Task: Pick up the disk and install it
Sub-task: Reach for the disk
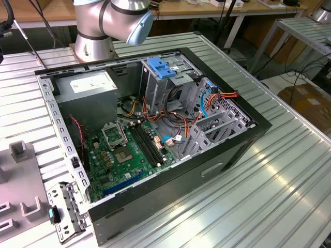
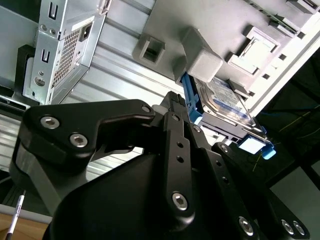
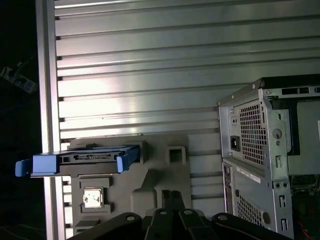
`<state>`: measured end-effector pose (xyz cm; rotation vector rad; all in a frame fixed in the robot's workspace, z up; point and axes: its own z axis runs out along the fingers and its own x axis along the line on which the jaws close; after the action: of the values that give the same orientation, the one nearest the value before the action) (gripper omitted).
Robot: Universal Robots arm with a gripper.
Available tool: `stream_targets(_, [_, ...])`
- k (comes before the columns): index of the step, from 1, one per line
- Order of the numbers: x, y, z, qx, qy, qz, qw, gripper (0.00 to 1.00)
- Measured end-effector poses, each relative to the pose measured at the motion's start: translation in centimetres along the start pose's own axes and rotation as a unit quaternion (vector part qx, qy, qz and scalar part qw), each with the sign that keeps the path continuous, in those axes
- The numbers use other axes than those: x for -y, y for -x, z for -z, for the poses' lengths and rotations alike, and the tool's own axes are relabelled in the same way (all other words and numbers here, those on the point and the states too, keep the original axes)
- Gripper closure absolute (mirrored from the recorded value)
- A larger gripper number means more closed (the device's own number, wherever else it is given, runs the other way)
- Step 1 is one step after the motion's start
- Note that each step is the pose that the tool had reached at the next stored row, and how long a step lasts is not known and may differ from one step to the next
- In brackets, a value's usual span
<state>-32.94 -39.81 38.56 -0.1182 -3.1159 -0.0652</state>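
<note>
From where I stand, the exterior view has the open black computer case (image 1: 222, 160) lying on the ribbed aluminium table (image 1: 279, 181). In the second wrist view, the black gripper (image 2: 174, 100) hangs just beside the flat silver-metal disk with blue rails (image 2: 225, 97), which stands on edge in a grey plastic holder (image 2: 200, 62). The jaws are shut, with nothing between them. In the first wrist view, the disk (image 3: 82, 162) sits in that holder, apart from the case.

One disk (image 3: 80, 161), one open computer case (image 1: 170, 199), one grey fixture plate (image 3: 150, 185), one robot arm (image 1: 103, 20).

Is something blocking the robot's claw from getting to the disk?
Nothing visible does. In the first wrist view, just bare grey holder plate lies between the gripper and the disk, which sits on that plate.
</note>
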Motion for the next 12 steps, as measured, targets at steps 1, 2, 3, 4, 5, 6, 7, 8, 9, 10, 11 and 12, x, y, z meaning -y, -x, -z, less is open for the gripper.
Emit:
stream_targets(1, [0.0, -0.01, 0.0, 0.0, 0.0, 0.0, 1.0, 0.89])
stream_targets(2, [0.0, -0.03, 0.0, 0.0, 0.0, 0.0, 1.0, 0.89])
stream_targets(3, [0.0, -0.03, 0.0, 0.0, 0.0, 0.0, 1.0, 0.89])
stream_targets(4, [0.0, -0.03, 0.0, 0.0, 0.0, 0.0, 1.0, 0.89])
stream_targets(5, [0.0, -0.03, 0.0, 0.0, 0.0, 0.0, 1.0, 0.89])
stream_targets(6, [0.0, -0.03, 0.0, 0.0, 0.0, 0.0, 1.0, 0.89])
stream_targets(7, [0.0, -0.03, 0.0, 0.0, 0.0, 0.0, 1.0, 0.89])
stream_targets(8, [0.0, -0.03, -0.01, 0.0001, 0.0, 0.0, 1.0, 0.89])
stream_targets(9, [0.0, -0.04, 0.0, 0.0, 0.0, 0.0, 1.0, 0.89])
stream_targets(10, [0.0, -0.04, -0.01, 0.0, 0.0, 0.0, 1.0, 0.89])
stream_targets(11, [0.0, -0.05, -0.01, 0.0001, 0.0, 0.0, 1.0, 0.89])
stream_targets(12, [0.01, -0.12, -0.01, 0.0, 0.0, 0.0, 1.0, 0.89])
